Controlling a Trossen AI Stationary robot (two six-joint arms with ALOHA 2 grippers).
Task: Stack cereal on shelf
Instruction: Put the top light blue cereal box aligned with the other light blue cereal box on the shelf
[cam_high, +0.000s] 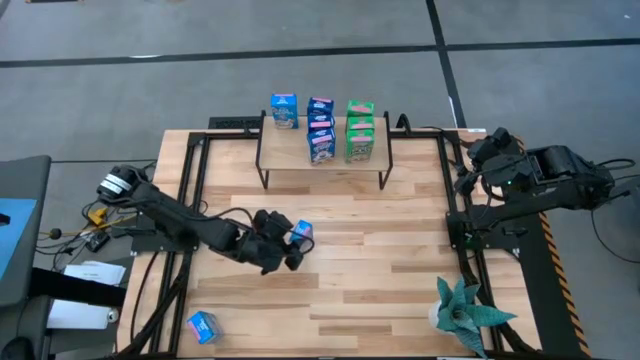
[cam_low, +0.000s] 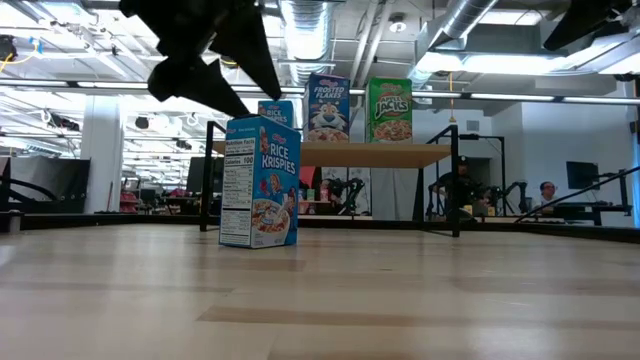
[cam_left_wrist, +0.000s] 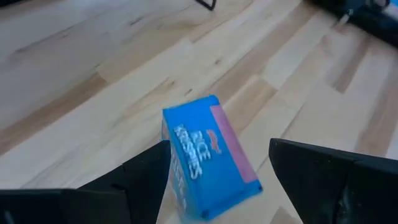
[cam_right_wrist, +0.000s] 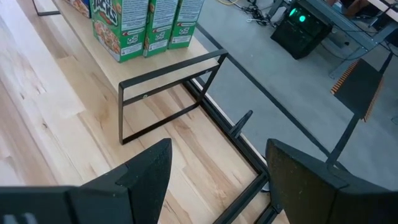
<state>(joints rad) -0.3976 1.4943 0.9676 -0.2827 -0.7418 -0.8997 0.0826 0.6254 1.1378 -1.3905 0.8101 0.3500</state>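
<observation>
A blue Rice Krispies cereal box (cam_low: 258, 180) stands upright on the tabletop, mid-table (cam_high: 302, 232). My left gripper (cam_high: 288, 244) hangs just above it, open, slanting down from the table's left. In the left wrist view (cam_left_wrist: 219, 148) its fingers stand on either side of the box's top (cam_left_wrist: 208, 155). The shelf (cam_high: 322, 160) stands at the far edge and carries several blue and green boxes (cam_high: 321, 145). Another blue box (cam_high: 202, 325) lies near the table's near-left corner. My right gripper (cam_right_wrist: 217, 180) is open and waits above the far-right corner (cam_high: 470, 165). My left gripper has one finger (cam_left_wrist: 149, 168) right beside the box's upper side edge (cam_left_wrist: 166, 155), the other finger well clear. I cannot tell whether that finger touches the box. The box stands on its base on the table.
A teal spiky plant (cam_high: 465, 310) sits at the near-right corner. Black frame rails (cam_high: 455, 215) run along the table's left and right sides. The shelf's black legs (cam_right_wrist: 168, 93) stand near my right gripper. Bare wood lies between the mid-table box and the shelf.
</observation>
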